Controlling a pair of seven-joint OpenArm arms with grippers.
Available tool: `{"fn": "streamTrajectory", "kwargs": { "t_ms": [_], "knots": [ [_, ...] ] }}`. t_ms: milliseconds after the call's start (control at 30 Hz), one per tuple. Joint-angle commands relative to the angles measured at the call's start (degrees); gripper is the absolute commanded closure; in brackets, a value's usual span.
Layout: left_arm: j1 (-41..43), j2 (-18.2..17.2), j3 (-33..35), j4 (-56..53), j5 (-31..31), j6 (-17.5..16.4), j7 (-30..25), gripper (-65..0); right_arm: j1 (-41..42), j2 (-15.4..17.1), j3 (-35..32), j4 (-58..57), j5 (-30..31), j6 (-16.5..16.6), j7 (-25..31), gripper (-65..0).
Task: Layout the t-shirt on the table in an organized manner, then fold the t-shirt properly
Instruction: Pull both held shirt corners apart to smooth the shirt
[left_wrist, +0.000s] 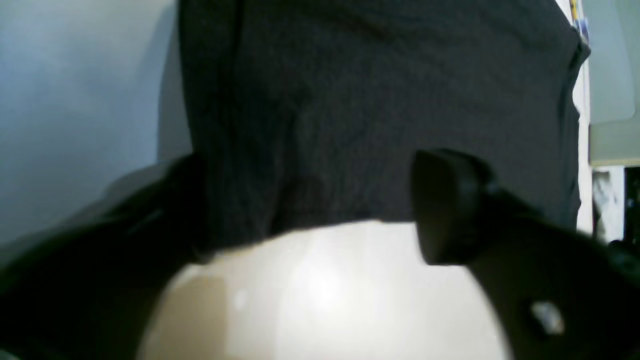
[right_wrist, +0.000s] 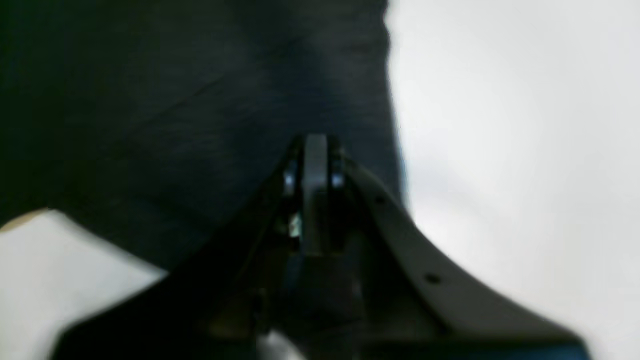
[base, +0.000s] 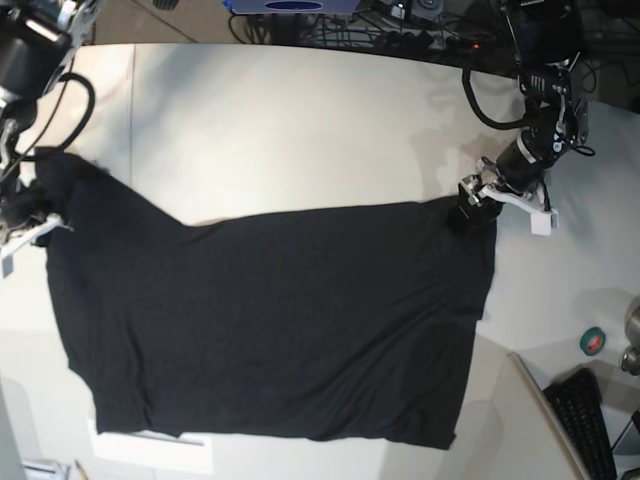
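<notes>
The t-shirt (base: 270, 320) lies spread flat on the table (base: 300, 120), plain black side up, no print showing. Its long axis runs across the base view from one arm to the other, with a lower hem or side edge toward the near table edge and a narrower lobe, probably a sleeve, reaching toward the upper corner on the base view's left.

The left gripper (base: 478, 195) sits at the shirt's upper corner on the base view's right. In its wrist view the two fingers (left_wrist: 450, 205) stand apart with the shirt's edge lying between and just beyond them and bare table under the gap; the jaws look released, with no cloth visibly pinched. The shirt stretches away from these jaws toward the opposite arm.

The right gripper (base: 35, 222) is at the opposite upper corner, by the sleeve lobe. In its wrist view (right_wrist: 315, 155) the tips are nearly together over the black cloth, close to the shirt's side edge; the picture is too blurred to tell whether a fold is pinched or just let go.

Each arm is nearest its own corner, so any next smoothing pull would likely run along the long axis, outward from the shirt's middle.
</notes>
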Motion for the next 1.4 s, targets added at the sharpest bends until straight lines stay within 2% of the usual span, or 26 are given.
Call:
{"fn": "streamTrajectory", "kwargs": {
  "t_ms": [0,133,200,233,267,400,567,833,900,933,1067,1167,1267,1367],
  "knots": [
    [-0.3,0.3,0.2,-1.3,2.2,1.5,3.2,-40.0,2.1,2.0,0.1,-1.3,0.5,0.1,2.1,-15.6],
    [-1.6,0.4,0.2,-3.4,2.2,1.5,3.2,-19.9,6.3,5.1,0.0,-12.9,0.5,0.1,10.4,-37.5],
    [-1.6,0.4,0.2,-3.4,2.2,1.5,3.2,-9.4,8.5,6.8,0.0,-19.1,0.5,0.2,13.3,-41.7],
    [-1.6,0.3,0.2,-3.4,2.2,1.5,3.2,-3.3,9.5,7.6,0.0,-22.4,0.5,0.2,14.5,-41.7],
    [-1.6,0.2,0.2,-3.4,2.2,1.5,3.2,0.0,10.6,8.2,0.0,-25.5,0.5,0.4,15.7,-41.7],
    [-1.6,-0.1,0.2,-3.4,2.2,1.6,3.2,0.0,11.9,8.8,0.0,-32.1,0.4,6.4,19.2,-41.7],
    [-1.6,-0.9,0.2,-3.3,2.2,1.6,3.2,0.0,11.5,8.3,-4.0,-32.5,0.3,6.7,19.6,-41.7],
    [-1.3,-0.9,0.1,-3.3,2.2,1.6,3.2,0.0,9.3,8.3,-4.2,-33.2,0.5,6.7,23.2,-41.4],
    [-1.3,-1.6,0.2,-3.3,2.2,1.6,3.2,0.0,9.2,8.3,-4.2,-33.2,0.5,6.7,23.2,-35.6],
    [-1.3,-1.6,0.2,-3.3,2.2,1.6,3.2,0.0,9.2,8.3,-4.2,-33.2,0.5,6.7,23.2,-30.3],
    [-1.2,-1.6,0.3,-3.2,2.8,1.6,3.2,0.0,9.2,8.3,-4.2,-33.3,0.5,6.1,23.2,0.0],
    [-0.6,-1.2,0.3,-0.2,8.8,1.6,3.3,0.0,9.2,8.3,-4.2,-33.3,0.5,2.5,22.9,0.0],
    [2.1,-1.0,0.1,4.4,11.2,1.5,3.4,0.0,7.8,8.2,-4.2,-32.3,0.5,2.1,21.8,0.0],
    [5.5,-1.3,-0.3,9.8,11.1,1.6,3.5,0.0,2.7,7.4,-4.2,-23.4,0.6,2.1,19.1,0.0]
  ]
}}
